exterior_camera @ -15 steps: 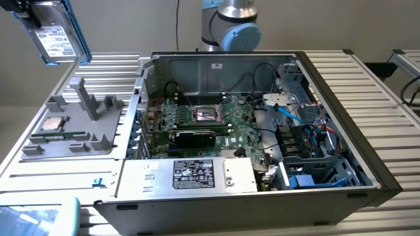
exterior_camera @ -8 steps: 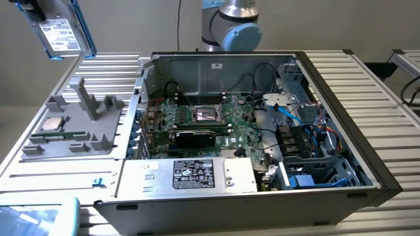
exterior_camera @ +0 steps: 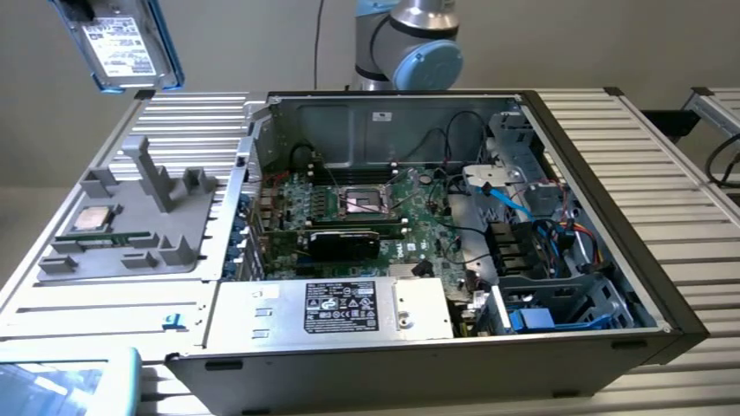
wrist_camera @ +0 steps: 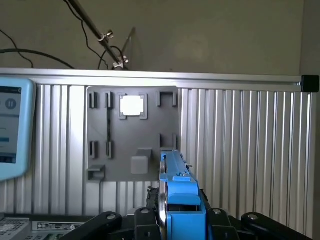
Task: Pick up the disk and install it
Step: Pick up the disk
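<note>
Wrist view: end effector [wrist_camera: 182,222] pinching the disk [exterior_camera: 120,39] by its blue carrier [wrist_camera: 176,182], aloft over a tabletop [wrist_camera: 240,150] corner. Grip looks off-centre, I think; disk could tilt and snag cables [exterior_camera: 515,204] by the drive bay [exterior_camera: 555,299].

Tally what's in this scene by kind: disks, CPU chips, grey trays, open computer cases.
disk: 1
CPU chip: 1
grey tray: 1
open computer case: 1
Total: 4

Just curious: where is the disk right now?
The disk is held in the gripper, up in the air at the exterior view's left, above the grey tray.
</note>
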{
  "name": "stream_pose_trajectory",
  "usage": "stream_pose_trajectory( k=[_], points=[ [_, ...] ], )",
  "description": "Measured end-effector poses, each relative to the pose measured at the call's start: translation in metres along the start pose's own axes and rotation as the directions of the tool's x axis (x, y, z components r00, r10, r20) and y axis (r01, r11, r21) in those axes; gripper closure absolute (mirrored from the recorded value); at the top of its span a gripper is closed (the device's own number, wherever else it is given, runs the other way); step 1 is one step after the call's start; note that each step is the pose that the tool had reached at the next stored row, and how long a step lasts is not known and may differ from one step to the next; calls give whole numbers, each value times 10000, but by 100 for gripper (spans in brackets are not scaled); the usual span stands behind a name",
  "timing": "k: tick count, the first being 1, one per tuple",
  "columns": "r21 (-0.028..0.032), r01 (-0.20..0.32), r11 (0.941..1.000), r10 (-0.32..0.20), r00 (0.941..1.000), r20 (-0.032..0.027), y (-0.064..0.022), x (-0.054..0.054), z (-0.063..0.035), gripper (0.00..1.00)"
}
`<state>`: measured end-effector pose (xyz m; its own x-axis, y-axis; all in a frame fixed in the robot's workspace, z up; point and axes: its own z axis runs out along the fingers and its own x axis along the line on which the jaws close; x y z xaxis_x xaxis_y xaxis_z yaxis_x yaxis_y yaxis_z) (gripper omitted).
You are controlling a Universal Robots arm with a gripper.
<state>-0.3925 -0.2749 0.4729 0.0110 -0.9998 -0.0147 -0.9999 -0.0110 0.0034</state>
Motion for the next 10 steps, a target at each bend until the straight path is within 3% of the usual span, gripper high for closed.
stream_pose_trajectory(
  k=[5, 10],
  points=[
    [-1, 1, 10000, -1, 10000, 0, -203, 29, -101, 63],
    [-1, 0, 10000, 0, 10000, 1, -359, 87, -140, 63]
  ],
)
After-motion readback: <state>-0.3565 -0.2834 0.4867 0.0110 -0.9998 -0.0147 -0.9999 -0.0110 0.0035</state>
